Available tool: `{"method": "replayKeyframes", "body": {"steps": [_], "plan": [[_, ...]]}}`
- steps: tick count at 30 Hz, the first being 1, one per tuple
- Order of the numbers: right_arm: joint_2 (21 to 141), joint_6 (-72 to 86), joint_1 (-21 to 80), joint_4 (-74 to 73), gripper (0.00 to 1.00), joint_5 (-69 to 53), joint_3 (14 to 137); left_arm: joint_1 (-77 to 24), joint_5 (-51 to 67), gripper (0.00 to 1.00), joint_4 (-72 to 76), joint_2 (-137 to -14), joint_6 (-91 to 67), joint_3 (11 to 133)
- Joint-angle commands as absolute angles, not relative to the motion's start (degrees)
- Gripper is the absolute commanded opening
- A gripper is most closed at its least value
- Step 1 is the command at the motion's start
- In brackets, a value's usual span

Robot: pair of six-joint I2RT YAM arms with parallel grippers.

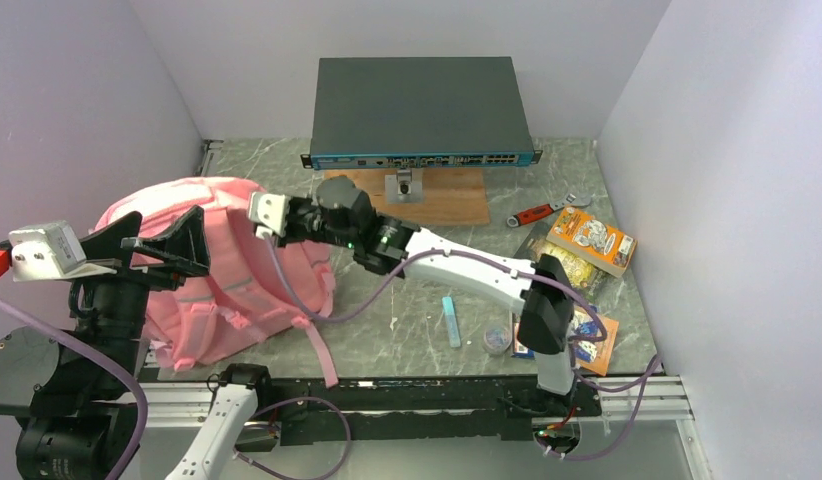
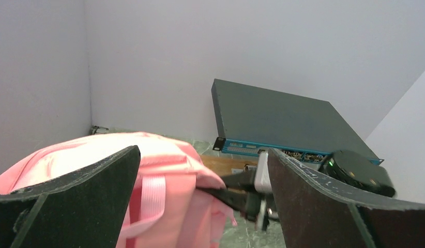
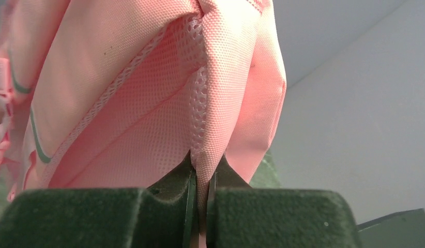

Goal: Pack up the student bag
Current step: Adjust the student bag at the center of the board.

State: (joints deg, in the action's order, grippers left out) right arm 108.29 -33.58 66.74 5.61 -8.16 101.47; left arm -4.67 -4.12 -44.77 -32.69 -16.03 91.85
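My left gripper (image 1: 155, 245) hangs spread wide over the student bag (image 1: 242, 290), which lies at the left side of the table (image 1: 417, 335). Beyond it, my right gripper (image 3: 202, 173) pinches a fold of the bag's fabric. I judge I'm opening it; next, lift that fold gently.

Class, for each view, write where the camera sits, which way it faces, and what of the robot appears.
Top external: above and behind the robot, looking down on the table; left gripper and right gripper show.
Left wrist: behind the left gripper, facing the back wall over the student bag; its open fingers show.
Right wrist: pressed close to the bag; its fingers pinch the fabric.
Shared: top and left wrist both show the grey switch.
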Motion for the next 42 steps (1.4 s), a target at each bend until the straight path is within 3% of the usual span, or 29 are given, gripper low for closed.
{"method": "replayKeyframes", "body": {"steps": [1, 4, 10, 21, 23, 26, 30, 33, 38, 42], "plan": [[109.22, -44.01, 61.38, 12.70, 0.00, -15.19, 113.15, -4.48, -2.96, 0.99, -41.92, -32.25, -16.95, 92.44], [108.39, -50.53, 59.99, 14.06, 0.00, -23.02, 110.36, -4.48, -3.05, 0.99, -41.21, -31.46, -17.21, 91.38], [97.92, -63.66, 58.52, 17.80, 0.00, -33.59, 87.24, -4.49, -1.72, 0.99, -41.54, -31.06, -17.71, 88.94], [73.91, -61.43, 58.06, 17.97, 0.00, -29.94, 47.26, -4.48, 8.87, 0.99, -45.52, -29.75, -22.35, 74.16], [71.97, -59.00, 59.23, 18.25, 0.00, -27.79, 44.70, -4.48, 12.05, 0.99, -45.06, -28.77, -25.60, 69.42], [70.56, -54.39, 59.59, 21.05, 0.08, -25.09, 41.58, -4.48, 18.31, 0.98, -41.90, -26.45, -31.32, 60.59], [71.59, -46.10, 59.60, 31.43, 0.21, -17.85, 37.61, -4.48, 23.13, 0.82, -40.57, -22.31, -38.55, 51.05], [74.16, -41.72, 59.59, 34.66, 0.27, -12.12, 38.23, -4.48, 21.46, 0.76, -40.69, -17.94, -41.99, 46.11], [77.63, -41.73, 59.30, 41.13, 0.26, -11.62, 37.51, -4.48, 13.95, 0.66, -47.01, -13.31, -42.45, 47.79], [84.49, -42.51, 57.72, 40.94, 0.15, -19.33, 44.59, -4.48, 5.82, 0.62, -55.44, -12.00, -39.32, 53.77]]}}
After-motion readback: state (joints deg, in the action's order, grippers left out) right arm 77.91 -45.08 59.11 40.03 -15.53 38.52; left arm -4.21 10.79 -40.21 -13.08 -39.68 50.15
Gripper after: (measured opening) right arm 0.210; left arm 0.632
